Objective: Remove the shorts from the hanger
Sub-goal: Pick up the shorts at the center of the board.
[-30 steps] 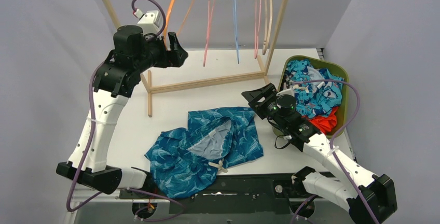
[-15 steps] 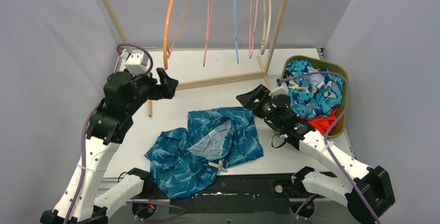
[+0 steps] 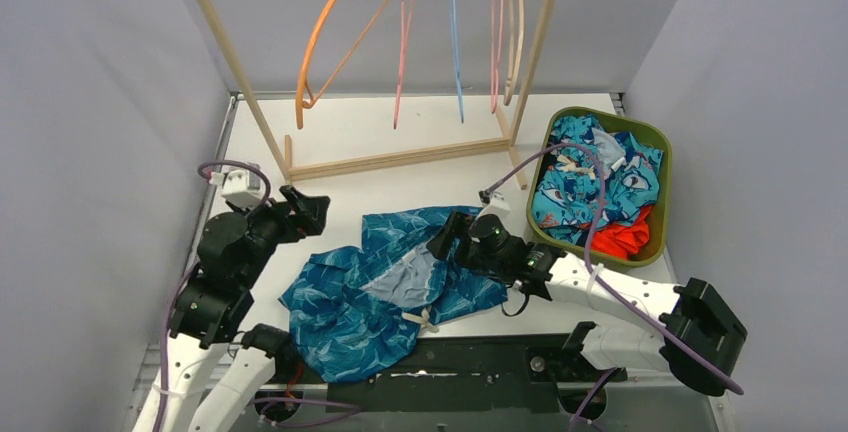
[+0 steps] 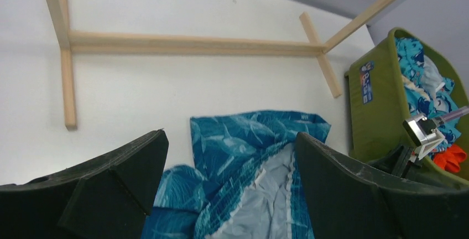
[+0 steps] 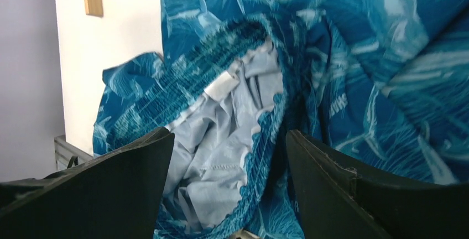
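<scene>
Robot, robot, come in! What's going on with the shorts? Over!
Left gripper open, empty. Right gripper open, low over the teal shorts. Shorts off the orange hanger, crumpled on the table. Nothing in the way.

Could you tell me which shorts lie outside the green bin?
The teal leaf-print shorts on the table; the turquoise pair and orange-red pair sit in the bin.

The white table (image 3: 400, 137) bears teal shorts (image 3: 375, 307), green bin (image 3: 668, 187), wooden rack (image 3: 400, 159).

Open table (image 3: 340, 192) beside shorts (image 3: 340, 322) (rack (image 3: 395, 158) behind)
</scene>
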### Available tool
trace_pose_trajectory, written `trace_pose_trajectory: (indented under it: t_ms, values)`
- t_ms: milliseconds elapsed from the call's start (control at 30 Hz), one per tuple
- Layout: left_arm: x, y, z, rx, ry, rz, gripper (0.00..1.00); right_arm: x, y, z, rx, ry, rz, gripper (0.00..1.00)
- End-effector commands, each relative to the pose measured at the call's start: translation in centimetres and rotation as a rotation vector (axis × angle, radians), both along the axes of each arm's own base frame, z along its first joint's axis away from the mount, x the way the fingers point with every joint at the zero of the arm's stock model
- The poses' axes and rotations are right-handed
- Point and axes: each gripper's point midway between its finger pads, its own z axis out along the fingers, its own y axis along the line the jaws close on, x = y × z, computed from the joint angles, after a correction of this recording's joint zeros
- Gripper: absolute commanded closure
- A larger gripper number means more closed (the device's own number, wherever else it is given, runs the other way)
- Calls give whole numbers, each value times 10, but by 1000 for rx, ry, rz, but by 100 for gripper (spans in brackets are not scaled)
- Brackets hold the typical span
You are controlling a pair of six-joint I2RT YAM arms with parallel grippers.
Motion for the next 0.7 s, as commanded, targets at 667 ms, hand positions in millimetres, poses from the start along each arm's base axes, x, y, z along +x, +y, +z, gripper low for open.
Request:
trace_pose_trajectory:
  t_ms: [667]
  values:
    - [-55,-91,-185,-587,620,-269,26,15,123,-3,135,135,217,22]
